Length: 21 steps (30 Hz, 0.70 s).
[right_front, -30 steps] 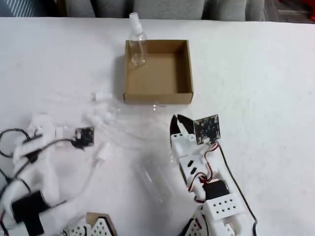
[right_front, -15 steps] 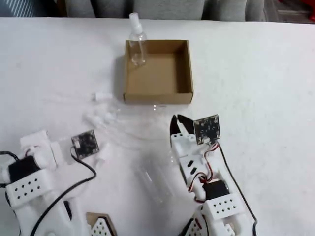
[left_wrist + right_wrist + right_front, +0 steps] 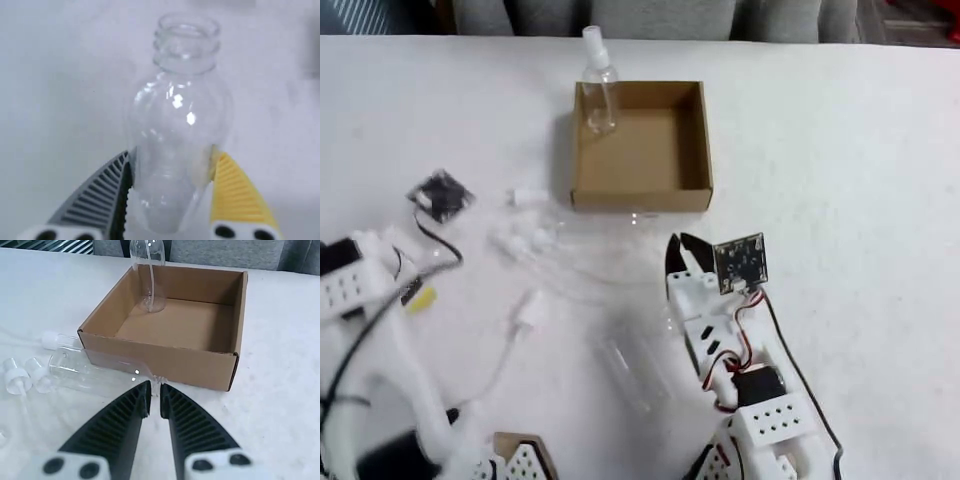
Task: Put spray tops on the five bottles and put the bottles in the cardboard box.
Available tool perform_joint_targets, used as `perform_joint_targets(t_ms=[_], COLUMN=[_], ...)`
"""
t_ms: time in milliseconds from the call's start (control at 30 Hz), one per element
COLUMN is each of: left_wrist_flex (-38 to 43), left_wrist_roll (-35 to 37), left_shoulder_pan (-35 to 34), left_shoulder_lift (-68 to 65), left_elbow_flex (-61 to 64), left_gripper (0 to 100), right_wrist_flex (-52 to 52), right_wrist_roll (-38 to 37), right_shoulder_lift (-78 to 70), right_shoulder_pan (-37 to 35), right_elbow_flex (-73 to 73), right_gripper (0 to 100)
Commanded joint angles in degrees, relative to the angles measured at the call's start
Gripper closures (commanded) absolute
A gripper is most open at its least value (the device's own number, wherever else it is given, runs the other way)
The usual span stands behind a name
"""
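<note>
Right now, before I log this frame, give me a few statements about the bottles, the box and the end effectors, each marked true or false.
1. A bottle with spray top stands in a corner of the cardboard box. True.
2. The left end effector grips a bottle that has its spray top on. False: the gripped bottle has a bare threaded neck.
3. The right end effector holds a spray top. False: it is closed, with nothing in it.
4. A clear bottle lies on its side on the table beside the box. True.
</note>
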State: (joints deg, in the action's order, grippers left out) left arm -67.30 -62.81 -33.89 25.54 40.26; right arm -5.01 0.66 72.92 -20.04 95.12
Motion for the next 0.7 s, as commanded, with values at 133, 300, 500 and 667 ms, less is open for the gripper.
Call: perform_joint_targets(t_ms=[133,300,500,667], left_wrist_flex=[-0.62,-0.53,-0.44,-0.44], left_wrist_roll=[30.24,44.57,50.90,51.25], left_shoulder_pan=[-2.95,-5.23,-5.32,-5.32], left_shoulder_lift=[-15.43,-19.82,-22.64,-23.08], left_elbow_flex=[-10.81,-11.87,-11.69,-11.78], left_gripper=[95,95,84,79], right_wrist_flex=[0.66,0.66,0.66,0.66], right_wrist_roll=[-0.62,-0.62,-0.62,-0.62], right_shoulder_lift=[0.22,0.22,0.22,0.22], right_shoulder_pan=[-0.40,-0.40,-0.40,-0.31], right_elbow_flex=[-0.35,-0.35,-0.35,-0.35], right_gripper=[98.4,98.4,98.4,98.4])
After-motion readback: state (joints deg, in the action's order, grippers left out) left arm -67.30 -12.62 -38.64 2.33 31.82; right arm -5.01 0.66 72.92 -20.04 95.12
